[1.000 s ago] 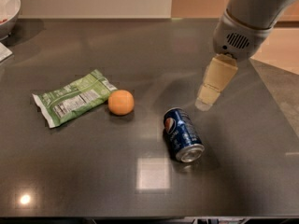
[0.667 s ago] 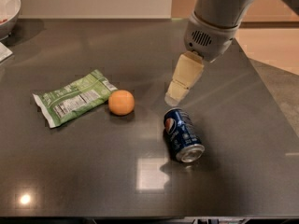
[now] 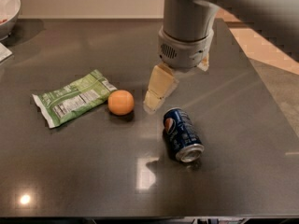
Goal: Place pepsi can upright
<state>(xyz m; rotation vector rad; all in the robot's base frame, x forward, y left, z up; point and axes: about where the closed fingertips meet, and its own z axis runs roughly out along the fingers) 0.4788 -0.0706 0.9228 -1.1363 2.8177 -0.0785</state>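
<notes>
Pepsi can: the small dark blue metal can [image 3: 183,134] lies on its side on the dark grey glossy table [image 3: 70,171], right of centre, its silver end toward the near edge.
Gripper: the cream-coloured gripper [image 3: 159,90] under the grey wrist hangs just beyond the can's far end, beside the orange.
Gripper state: fully open; it holds nothing.
Round orange fruit [image 3: 121,101]: left of the can, apart from it.
Green crinkled snack packet [image 3: 72,102]: flat, just left of the orange.
</notes>
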